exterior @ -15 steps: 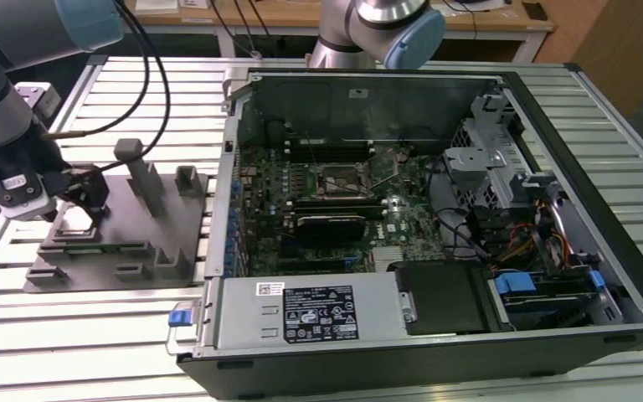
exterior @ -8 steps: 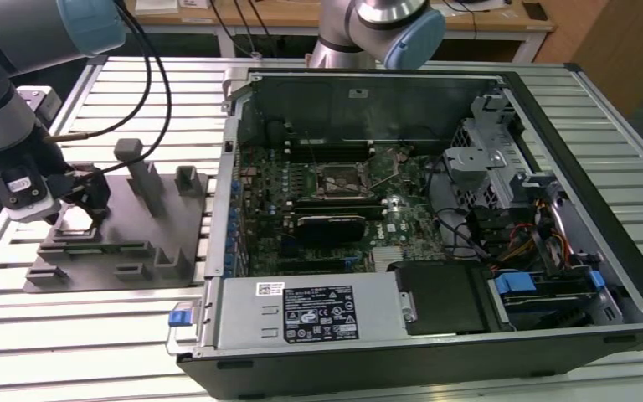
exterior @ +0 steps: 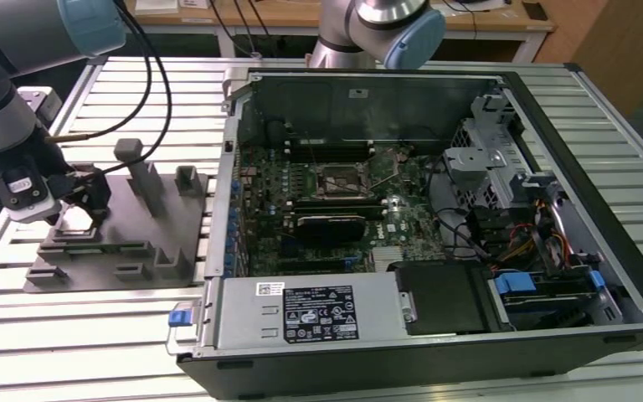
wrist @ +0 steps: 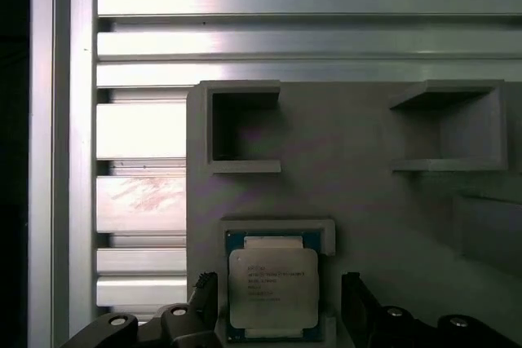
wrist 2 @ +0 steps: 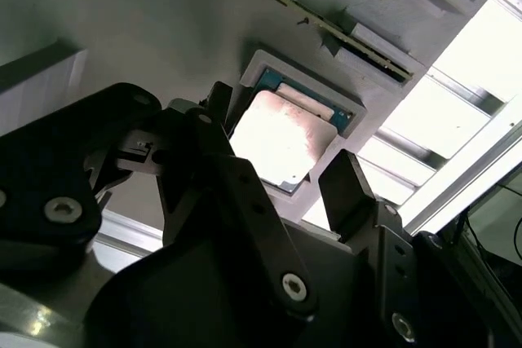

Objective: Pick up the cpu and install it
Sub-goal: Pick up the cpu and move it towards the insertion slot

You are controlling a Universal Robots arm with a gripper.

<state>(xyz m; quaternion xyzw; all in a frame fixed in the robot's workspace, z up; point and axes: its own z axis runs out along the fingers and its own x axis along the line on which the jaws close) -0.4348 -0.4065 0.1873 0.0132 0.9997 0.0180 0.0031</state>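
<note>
The cpu (wrist: 272, 289), a small square chip with a shiny metal top, lies flat in a square pocket of the grey holder block (wrist: 342, 193). My gripper (wrist: 279, 306) is open just above it, one dark finger (wrist: 205, 303) on each side of the pocket, touching nothing. The second wrist view shows the cpu (wrist 2: 281, 138) bright between the two fingers (wrist 2: 351, 189) of the gripper (wrist 2: 284, 143). In the exterior view the gripper (exterior: 78, 213) hangs low over the holder block (exterior: 120, 255) at the exterior view's left. The motherboard socket (exterior: 338, 177) sits inside the open computer case.
The open computer case (exterior: 434, 335) lies on the slatted metal table (exterior: 76, 335), to the exterior view's right of the holder block. Upright grey posts (exterior: 143, 180) rise from the block close to the gripper. A second robot arm (exterior: 383, 29) stands behind the case.
</note>
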